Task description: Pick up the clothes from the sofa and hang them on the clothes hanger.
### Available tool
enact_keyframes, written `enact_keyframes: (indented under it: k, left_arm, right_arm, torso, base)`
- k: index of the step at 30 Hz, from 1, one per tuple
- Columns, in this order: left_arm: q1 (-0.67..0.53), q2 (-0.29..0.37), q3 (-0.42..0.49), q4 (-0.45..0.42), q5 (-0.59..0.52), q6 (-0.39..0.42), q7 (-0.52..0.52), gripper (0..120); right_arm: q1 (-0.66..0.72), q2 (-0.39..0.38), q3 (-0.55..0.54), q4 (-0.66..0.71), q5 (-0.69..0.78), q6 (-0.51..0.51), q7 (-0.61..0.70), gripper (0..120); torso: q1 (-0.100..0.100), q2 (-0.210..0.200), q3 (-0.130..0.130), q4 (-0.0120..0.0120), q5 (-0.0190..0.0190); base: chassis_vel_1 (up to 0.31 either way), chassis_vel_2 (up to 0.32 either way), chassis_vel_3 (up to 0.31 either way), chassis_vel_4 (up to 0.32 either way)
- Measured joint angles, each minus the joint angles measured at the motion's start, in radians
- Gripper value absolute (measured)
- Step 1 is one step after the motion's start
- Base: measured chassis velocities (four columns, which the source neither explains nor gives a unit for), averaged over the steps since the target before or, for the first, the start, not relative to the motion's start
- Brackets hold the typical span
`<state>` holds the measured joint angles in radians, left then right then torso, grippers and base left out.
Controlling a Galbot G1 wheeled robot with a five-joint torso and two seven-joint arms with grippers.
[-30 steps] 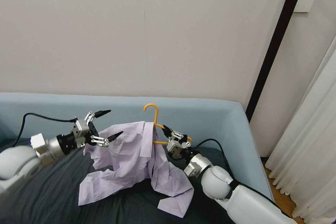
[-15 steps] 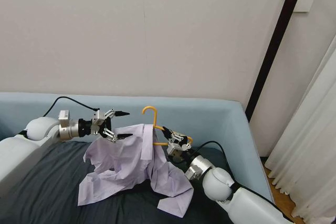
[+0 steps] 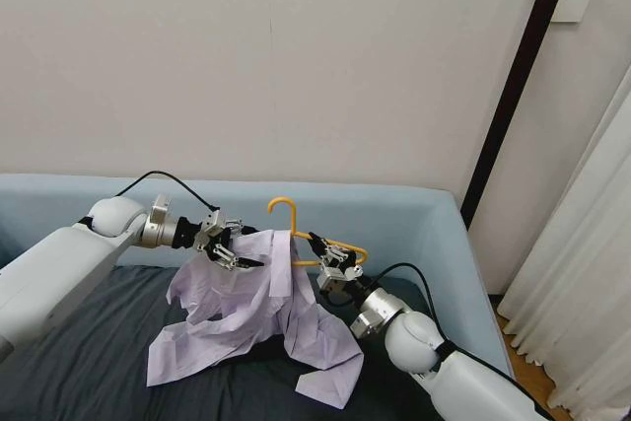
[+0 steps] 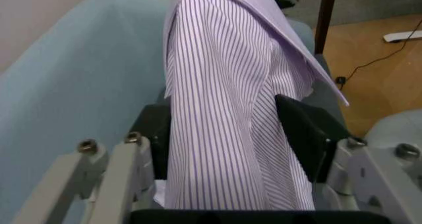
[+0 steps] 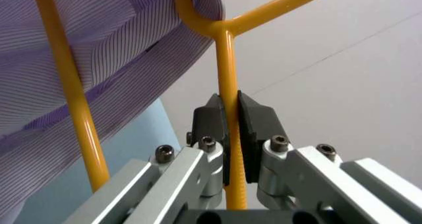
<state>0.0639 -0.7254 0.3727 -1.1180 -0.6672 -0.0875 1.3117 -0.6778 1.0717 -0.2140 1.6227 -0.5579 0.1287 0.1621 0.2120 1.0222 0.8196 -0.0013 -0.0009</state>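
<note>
Two arms over one sofa (image 3: 414, 212), listed from the robot's left to its right.

1. Left arm: white, reaching in from the left edge across the dark seat cushion (image 3: 79, 362), level with the pale blue backrest.
2. Left pincer (image 3: 248, 246): at the upper left shoulder of the shirt (image 3: 251, 308). Its fingers are apart, one on each side of a fold of the cloth. The left wrist view shows the striped cloth running between the two dark pads (image 4: 300, 135). It is not seen squeezing the fold.
3. Shirt: lilac with fine stripes. The top is draped over the hanger (image 5: 226, 66) in front of the backrest. The lower part is spread in folds on the seat cushion.
4. Hanger: yellow, held above the seat, hook uppermost. One side is under the shirt and the other side is bare.
5. Right pincer (image 3: 321, 246): just right of the shirt, fingers closed together on the hanger's bare yellow bar, below the neck.
6. Right arm: white, rising from the lower right corner.
7. Dark post (image 3: 513, 96): leaning against the pale wall (image 3: 296, 66), right of the sofa.
8. White curtain (image 3: 592, 273): at the far right edge.
</note>
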Motion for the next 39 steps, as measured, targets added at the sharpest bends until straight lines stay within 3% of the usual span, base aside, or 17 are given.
enact_keyframes:
  k: [1,11,23,26,34,39]
  left_arm:
    - [0.0,0.0,0.0,0.0,0.0,0.0,0.0,52]
    - [-0.004,-0.01,-0.015,0.013,0.006,0.009,0.03,12]
    - [-0.006,-0.078,-0.035,0.089,0.03,0.012,0.099,8]
    - [-0.011,-0.092,-0.037,0.113,0.035,0.012,0.105,8]
    - [-0.027,-0.14,-0.046,0.199,0.041,0.025,0.102,8]
    - [-0.045,-0.171,-0.047,0.242,0.043,0.026,0.092,8]
  right_arm:
    - [0.0,0.0,0.0,0.0,0.0,0.0,0.0,4]
    - [-0.007,-0.002,0.011,-0.007,-0.016,0.015,0.001,4]
    - [-0.036,-0.009,0.034,0.01,0.0,0.014,0.028,4]
    - [-0.046,-0.013,0.038,0.022,0.036,0.013,0.035,9]
    - [-0.097,-0.029,0.053,0.052,0.177,0.039,0.07,41]
    - [-0.143,-0.033,0.092,0.062,0.213,0.121,0.047,59]
  torso:
    - [0.0,0.0,0.0,0.0,0.0]
    - [0.0,0.0,0.0,0.0001,0.0]
    - [0.0,0.0,0.0,-0.0001,0.0001]
    - [0.0,0.0,0.0,-0.0002,0.0004]
    - [0.0,0.0,0.0,0.0001,0.0001]
    - [0.0,0.0,0.0,-0.0004,0.0001]
  base:
    - [0.0,0.0,0.0,0.0]
    - [0.0,0.0,0.0,0.0]
    - [0.0,0.0,0.0,0.0]
    - [0.0,0.0,0.0,0.0]
    - [0.0,0.0,0.0,0.0]
    - [0.0,0.0,0.0,0.0]
